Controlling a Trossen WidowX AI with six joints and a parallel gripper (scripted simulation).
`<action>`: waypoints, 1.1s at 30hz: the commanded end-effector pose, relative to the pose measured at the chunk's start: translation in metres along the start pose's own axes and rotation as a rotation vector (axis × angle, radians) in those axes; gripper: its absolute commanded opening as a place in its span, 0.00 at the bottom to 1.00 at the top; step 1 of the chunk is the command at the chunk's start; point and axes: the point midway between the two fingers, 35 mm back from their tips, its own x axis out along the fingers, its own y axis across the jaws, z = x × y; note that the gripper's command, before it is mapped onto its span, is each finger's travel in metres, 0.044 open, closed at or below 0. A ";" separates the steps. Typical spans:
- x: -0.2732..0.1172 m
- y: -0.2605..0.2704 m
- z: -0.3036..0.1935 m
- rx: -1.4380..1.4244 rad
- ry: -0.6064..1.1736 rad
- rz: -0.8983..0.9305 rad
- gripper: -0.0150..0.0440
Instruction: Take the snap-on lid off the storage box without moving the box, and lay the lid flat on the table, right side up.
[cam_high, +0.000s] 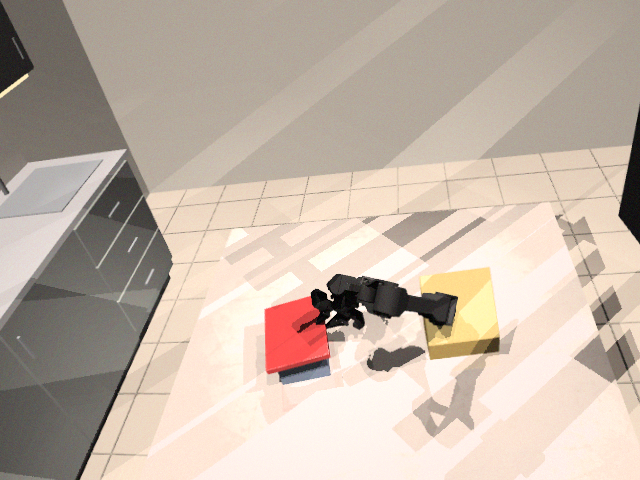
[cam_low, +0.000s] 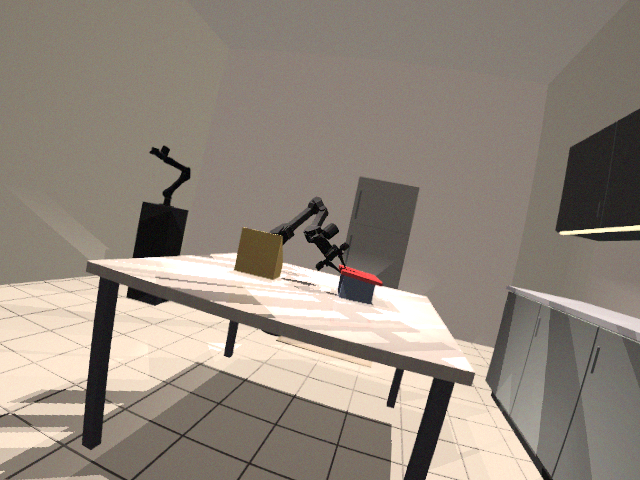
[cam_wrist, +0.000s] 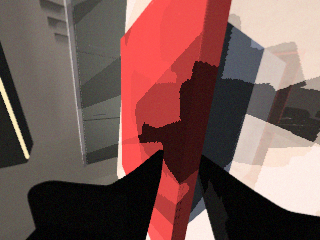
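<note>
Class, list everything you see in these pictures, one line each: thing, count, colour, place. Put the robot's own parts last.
Lid: one, red, tilted on the box, one edge raised.
Box: one, blue-grey, on the table under the lid.
Block: one, yellow, on the table, under the arm's base.
Table: one, pale top, dark legs.
Cabinets: grey, along the wall, with a sink.
Fridge: one, grey, behind the table.
Arm: one, black, reaching from block to lid.
Tool: one, black, shut on the lid's edge.
</note>
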 end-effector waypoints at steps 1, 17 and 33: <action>0.001 0.000 0.000 0.003 -0.002 -0.001 0.25; 0.002 0.001 0.000 0.003 -0.002 -0.001 0.25; -0.008 0.014 0.000 0.002 -0.005 0.002 0.25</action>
